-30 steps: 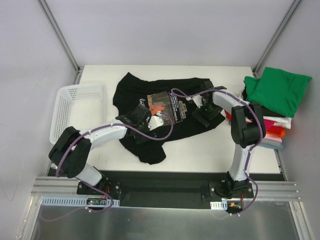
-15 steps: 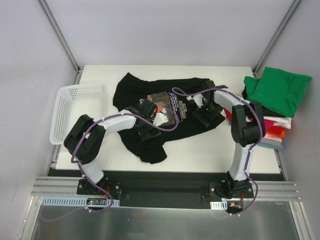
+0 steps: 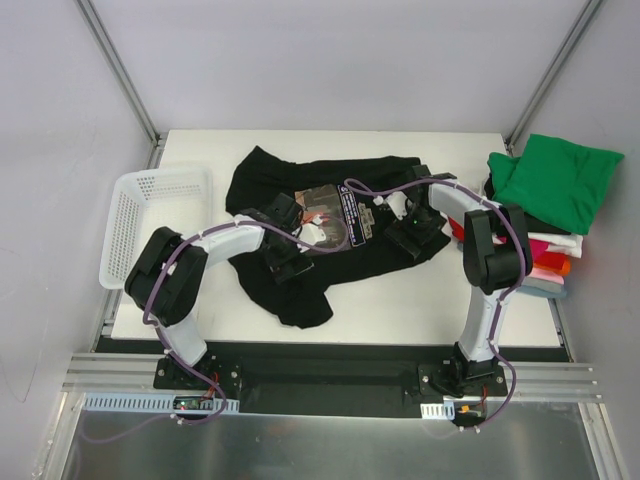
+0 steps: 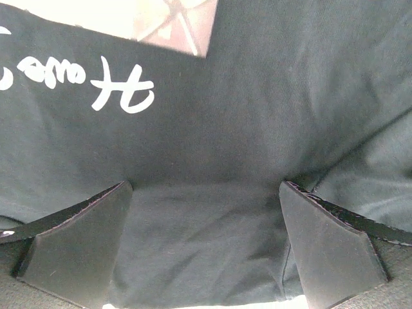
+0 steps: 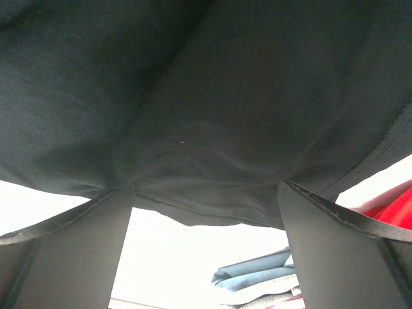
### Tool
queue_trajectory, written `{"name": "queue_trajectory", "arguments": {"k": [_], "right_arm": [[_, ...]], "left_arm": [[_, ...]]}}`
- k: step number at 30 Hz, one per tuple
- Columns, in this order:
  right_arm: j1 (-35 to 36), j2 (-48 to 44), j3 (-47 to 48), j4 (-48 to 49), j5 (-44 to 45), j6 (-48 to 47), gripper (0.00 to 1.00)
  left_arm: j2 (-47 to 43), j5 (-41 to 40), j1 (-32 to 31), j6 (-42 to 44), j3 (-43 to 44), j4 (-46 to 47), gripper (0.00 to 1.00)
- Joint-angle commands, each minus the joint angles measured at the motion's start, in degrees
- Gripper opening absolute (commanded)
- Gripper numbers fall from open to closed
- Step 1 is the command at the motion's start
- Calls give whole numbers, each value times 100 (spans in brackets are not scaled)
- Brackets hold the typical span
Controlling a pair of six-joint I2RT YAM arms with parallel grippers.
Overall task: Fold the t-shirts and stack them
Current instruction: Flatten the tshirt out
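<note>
A black t-shirt [image 3: 300,290] with a rectangular chest print [image 3: 338,208] lies spread and rumpled on the white table [image 3: 400,300]. My left gripper [image 3: 288,258] is open low over the shirt just left of the print; in the left wrist view its fingers [image 4: 77,241] straddle flat black cloth [image 4: 212,129] below white lettering [image 4: 122,90]. My right gripper [image 3: 420,240] is open at the shirt's right side; its fingers [image 5: 341,251] flank the hem [image 5: 206,209], with nothing pinched. A stack of folded t-shirts [image 3: 550,185], green on top, sits at the right.
A white mesh basket [image 3: 125,215] stands at the table's left edge. The folded stack [image 5: 257,277] shows beyond the hem in the right wrist view, with red cloth [image 5: 393,215] at its right. Metal frame posts rise at the back corners.
My left arm has swung its elbow in toward the table and the left gripper has settled lower on the shirt beside the print. The right arm has not moved.
</note>
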Motion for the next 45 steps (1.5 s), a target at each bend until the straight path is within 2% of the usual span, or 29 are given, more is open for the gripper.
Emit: {"name": "queue_trajectory", "arguments": {"k": [1, 8, 16, 27, 40, 45], "right_arm": [[-57, -143, -156, -350, -282, -94, 97], [-57, -353, -332, -342, -370, 11, 97], [-5, -784, -727, -403, -467, 178, 97], [531, -1276, -1202, -385, -511, 442, 96], [830, -1260, -1378, -377, -599, 512, 97], [839, -1312, -1448, -149, -300, 512, 97]], "left_arm": [[-114, 501, 240, 39, -25, -760, 99], [150, 695, 627, 47, 274, -1086, 99], [370, 555, 900, 127, 626, -1113, 99], [730, 344, 1102, 258, 1012, -1104, 99], [1161, 150, 1322, 452, 1619, -1113, 99], [1056, 229, 1331, 408, 1575, -1121, 99]]}}
